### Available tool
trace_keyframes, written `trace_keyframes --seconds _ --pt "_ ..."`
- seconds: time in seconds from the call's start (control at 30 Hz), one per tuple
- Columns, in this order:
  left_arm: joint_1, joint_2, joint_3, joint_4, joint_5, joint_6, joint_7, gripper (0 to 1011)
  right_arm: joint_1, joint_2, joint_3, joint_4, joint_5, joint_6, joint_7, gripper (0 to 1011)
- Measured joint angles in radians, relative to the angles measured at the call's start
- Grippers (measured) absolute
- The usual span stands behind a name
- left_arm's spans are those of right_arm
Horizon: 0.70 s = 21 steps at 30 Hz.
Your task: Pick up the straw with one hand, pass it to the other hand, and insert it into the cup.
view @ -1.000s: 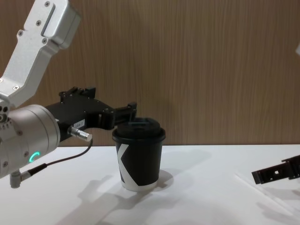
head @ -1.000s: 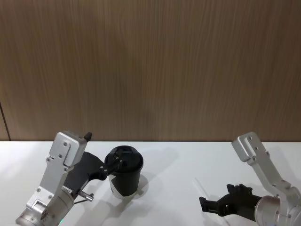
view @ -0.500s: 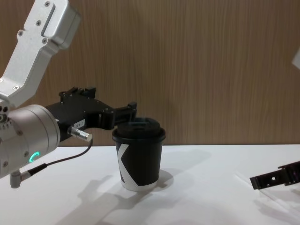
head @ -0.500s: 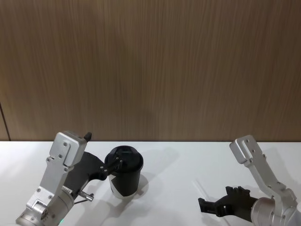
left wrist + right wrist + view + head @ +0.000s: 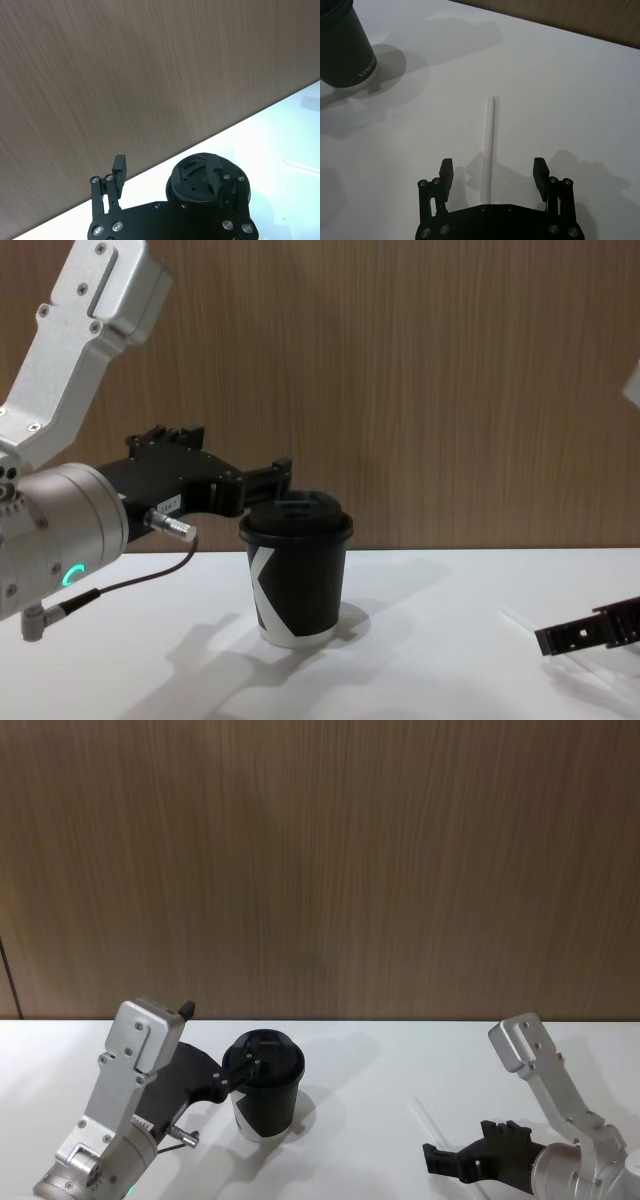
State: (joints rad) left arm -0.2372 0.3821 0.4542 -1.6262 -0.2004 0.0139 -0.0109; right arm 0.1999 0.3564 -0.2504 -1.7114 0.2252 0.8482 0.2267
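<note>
The white straw (image 5: 491, 135) lies flat on the white table, to the right of the cup; it also shows as a thin line (image 5: 428, 1116). My right gripper (image 5: 493, 172) is open and low over the straw's near end, one finger on each side, not touching it. From the head it sits at the lower right (image 5: 447, 1161), and from the chest at the right edge (image 5: 562, 637). The black lidded cup (image 5: 265, 1095) (image 5: 295, 575) stands upright left of centre. My left gripper (image 5: 170, 175) hovers open just over the cup's lid (image 5: 199, 172), holding nothing.
The white table (image 5: 370, 1085) runs back to a brown wood-grain wall (image 5: 320, 870). Bare table surface lies between the cup and the straw. The left arm's silver wrist with its green ring (image 5: 72, 575) and thin cable fills the near left.
My right gripper has sunk lower toward the table and the straw. The left gripper, the cup and the straw have stayed put.
</note>
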Motion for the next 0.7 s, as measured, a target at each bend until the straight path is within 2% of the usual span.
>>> trace_keyframes --seconds 0.7 --pt "0.0 0.0 0.0 0.0 0.0 0.0 0.0 1003 -0.007 -0.012 0.006 0.024 -0.015 -0.011 0.011 1001"
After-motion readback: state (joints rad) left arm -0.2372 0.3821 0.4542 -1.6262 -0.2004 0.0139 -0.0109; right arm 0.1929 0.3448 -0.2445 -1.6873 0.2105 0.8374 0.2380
